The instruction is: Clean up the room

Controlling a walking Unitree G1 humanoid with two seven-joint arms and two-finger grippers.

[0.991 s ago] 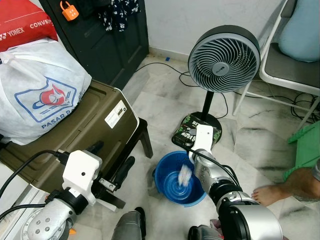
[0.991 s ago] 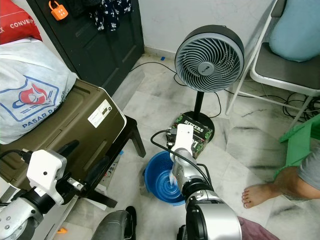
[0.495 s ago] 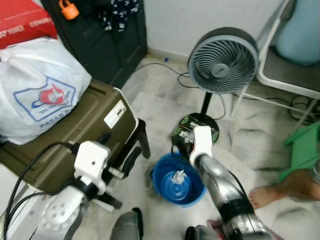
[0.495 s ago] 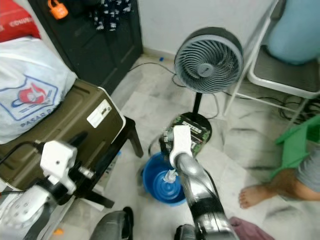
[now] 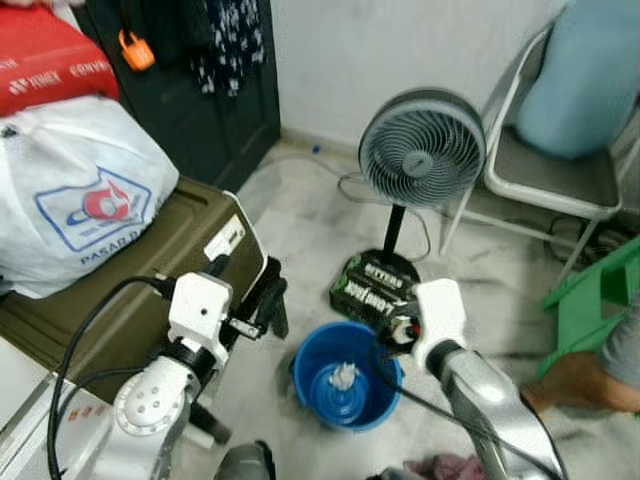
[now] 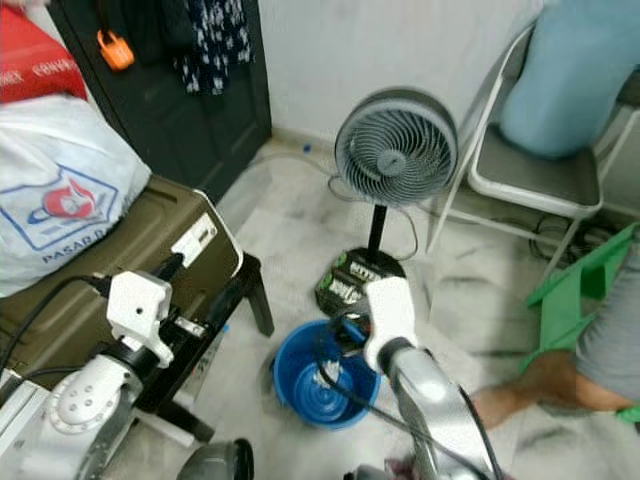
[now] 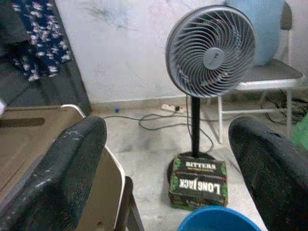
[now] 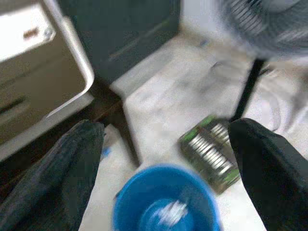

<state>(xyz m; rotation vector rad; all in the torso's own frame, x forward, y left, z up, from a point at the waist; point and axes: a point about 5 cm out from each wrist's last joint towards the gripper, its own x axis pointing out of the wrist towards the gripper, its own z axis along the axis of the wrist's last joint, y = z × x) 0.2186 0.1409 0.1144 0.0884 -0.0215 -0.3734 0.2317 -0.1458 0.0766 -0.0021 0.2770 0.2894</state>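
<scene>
Blue bucket (image 5: 345, 385) lower centre on floor, white crumpled tissue (image 5: 344, 375) inside. Right gripper (image 8: 163, 144) above bucket, fingers spread, empty. Left gripper (image 7: 168, 159) fingers apart, facing fan (image 7: 210, 48).

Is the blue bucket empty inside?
No, the blue bucket has a crumpled white scrap lying at its bottom.

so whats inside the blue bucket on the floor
A small crumpled white wad lies on the bottom of the blue bucket, near the middle. The right arm's cable crosses over part of the opening, so that bit of the inside is covered.
</scene>
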